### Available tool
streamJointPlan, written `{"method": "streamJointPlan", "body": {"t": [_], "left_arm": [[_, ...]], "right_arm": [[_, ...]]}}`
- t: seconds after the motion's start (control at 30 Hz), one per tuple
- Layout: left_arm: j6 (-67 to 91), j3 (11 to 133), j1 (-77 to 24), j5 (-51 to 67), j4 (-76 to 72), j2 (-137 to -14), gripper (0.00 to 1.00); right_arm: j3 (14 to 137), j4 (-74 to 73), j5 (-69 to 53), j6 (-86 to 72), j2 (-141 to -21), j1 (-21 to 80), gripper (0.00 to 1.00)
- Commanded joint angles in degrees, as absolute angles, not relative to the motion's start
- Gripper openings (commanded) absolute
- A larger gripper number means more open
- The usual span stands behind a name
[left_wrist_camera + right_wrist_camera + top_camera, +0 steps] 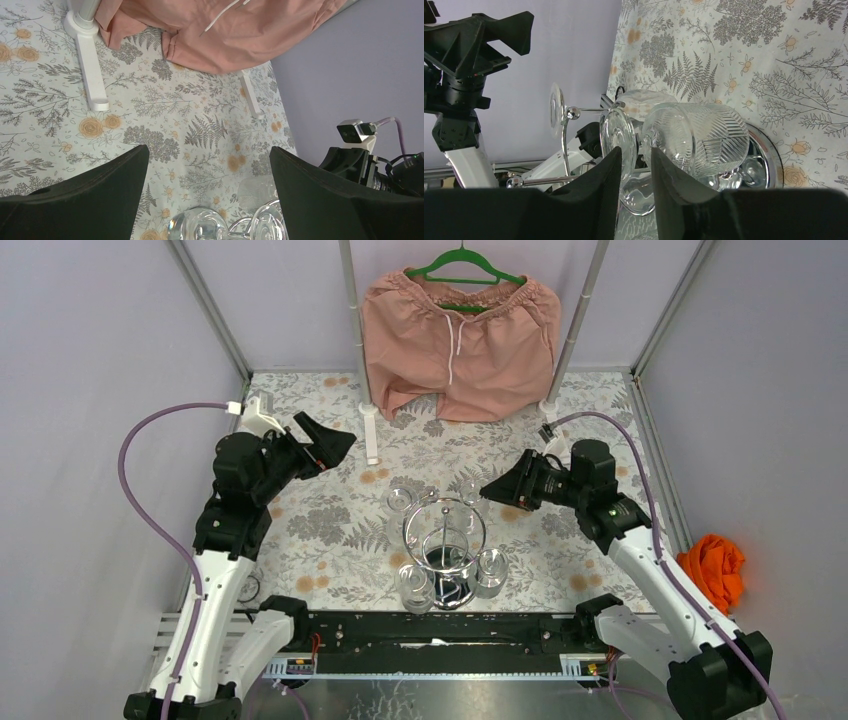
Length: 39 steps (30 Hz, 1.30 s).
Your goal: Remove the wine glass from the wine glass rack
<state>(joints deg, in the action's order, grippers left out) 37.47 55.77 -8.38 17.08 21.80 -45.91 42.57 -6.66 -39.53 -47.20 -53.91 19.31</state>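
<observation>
**A:** Well, from above, where is the wine glass?

**B:** The wine glass (470, 490) hangs upside down at the far right of the rack (445, 538), with other glasses (415, 585) hung around the same post. The right gripper (488, 489) reaches it from the rack's right. The left gripper (335, 448) hovers well off to the rack's far left, spread wide and empty.

**A:** And the left wrist camera?

**B:** Its fingers (80, 200) stand wide apart with nothing between them. Glass at the rack's top shows below. I see little risk there unless that arm swings in.

**A:** The right wrist camera?

**B:** The fingers (606, 190) are close together, leaving a slim gap. The wine glass (704, 140) has its foot and ribbed bowl on either side of that gap, above the rack's mirrored base. I cannot tell whether the fingers pinch the stem or only bracket it.

**A:** So what could go wrong?

**B:** A hard squeeze could crack the thin stem. A loose grip could drop smooth glass onto the rack's base. If the pull ignores the ring's opening, the foot could snag the wire, tipping the rack or knocking the neighbouring glasses.
</observation>
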Motion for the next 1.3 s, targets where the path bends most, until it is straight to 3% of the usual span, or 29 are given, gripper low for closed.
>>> {"method": "streamJointPlan", "body": {"t": [0.0, 0.2, 0.53, 0.67, 0.97, 1.27], "left_arm": [[36.17, 55.11, -8.68, 16.09, 22.06, -45.61, 0.99], [36.19, 55.02, -8.70, 16.08, 22.06, -45.69, 0.99], [36.22, 55.21, -8.69, 16.00, 22.06, -45.40, 0.99], [36.21, 55.03, -8.68, 15.99, 22.06, -45.51, 0.99], [35.82, 54.22, -8.70, 15.78, 22.06, -45.80, 0.99], [35.78, 53.88, -8.70, 15.69, 22.07, -45.90, 0.99]], "right_arm": [[44.25, -4.33, -38.32, -47.67, -53.91, 20.38, 0.34], [44.66, -5.55, -36.95, -47.90, -52.76, 20.48, 0.28], [47.29, -8.46, -36.83, -47.55, -52.12, 20.48, 0.27], [48.15, -9.60, -36.83, -47.31, -52.05, 20.48, 0.19], [47.95, -9.69, -38.63, -46.93, -53.13, 20.81, 0.20], [46.65, -7.91, -39.30, -49.61, -52.20, 21.05, 0.01]]}}
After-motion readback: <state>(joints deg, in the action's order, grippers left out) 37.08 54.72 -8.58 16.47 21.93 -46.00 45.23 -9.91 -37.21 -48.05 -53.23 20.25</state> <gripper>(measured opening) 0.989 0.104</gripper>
